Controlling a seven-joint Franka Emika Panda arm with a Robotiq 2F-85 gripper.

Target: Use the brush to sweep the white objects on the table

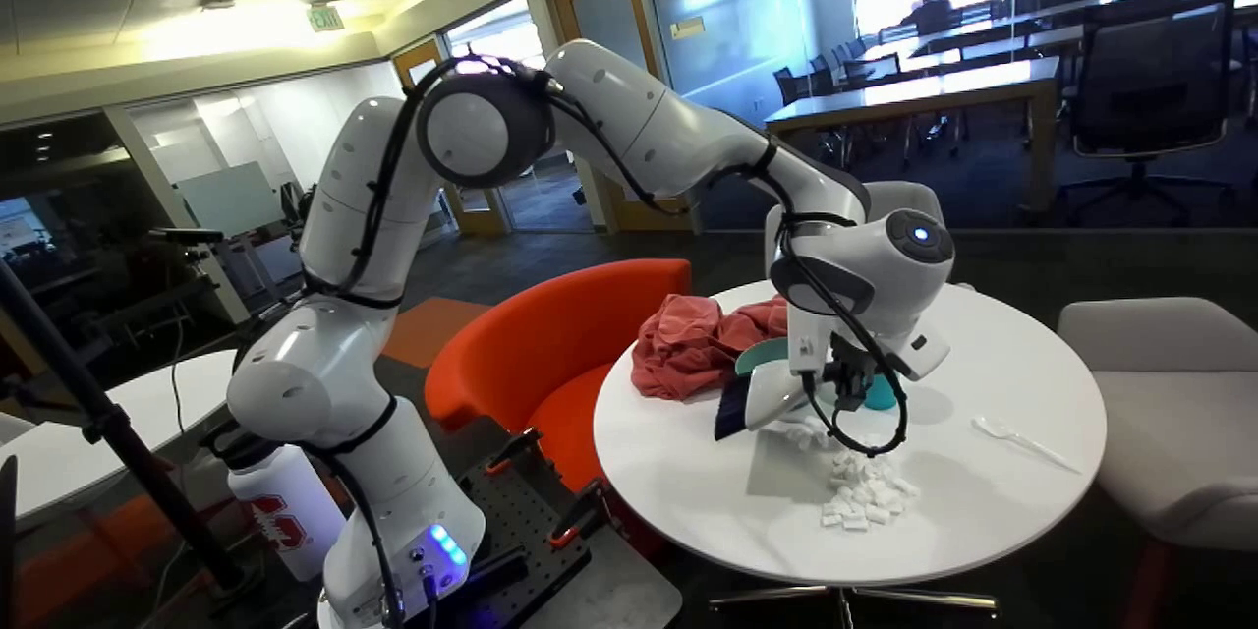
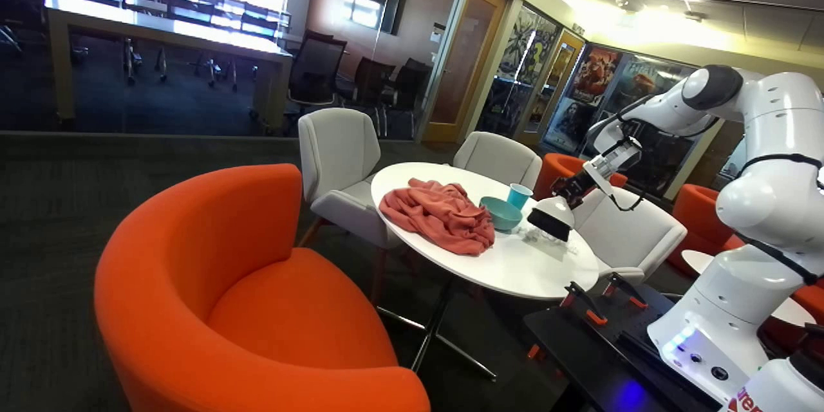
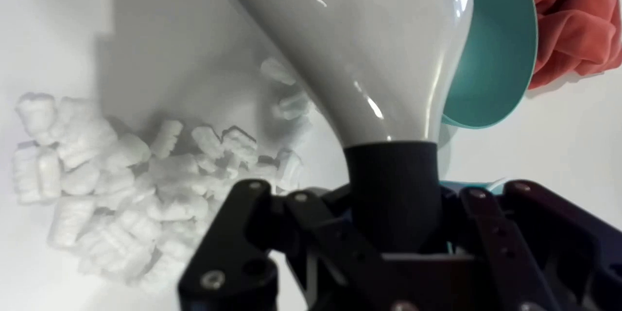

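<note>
The brush (image 3: 384,53), with a glossy pale body and a black neck, is gripped by my gripper (image 3: 394,199) in the wrist view; the fingers press on both sides of the neck. In both exterior views its dark bristles (image 1: 730,406) (image 2: 548,224) point away from the gripper (image 1: 850,383), and they appear to hang above the table (image 1: 983,482). The white objects (image 3: 146,204) are small crumpled pieces heaped to the left in the wrist view. That pile (image 1: 865,491) sits on the table's near part in an exterior view, with several pieces scattered under the brush.
A teal bowl (image 3: 500,58) stands close beside the brush, with a red cloth (image 2: 444,219) bunched past it. A blue cup (image 2: 519,196) is near the bowl. Toward the table's edge lies a white plastic spoon (image 1: 1027,440). Chairs surround the table, including an orange one (image 2: 290,309).
</note>
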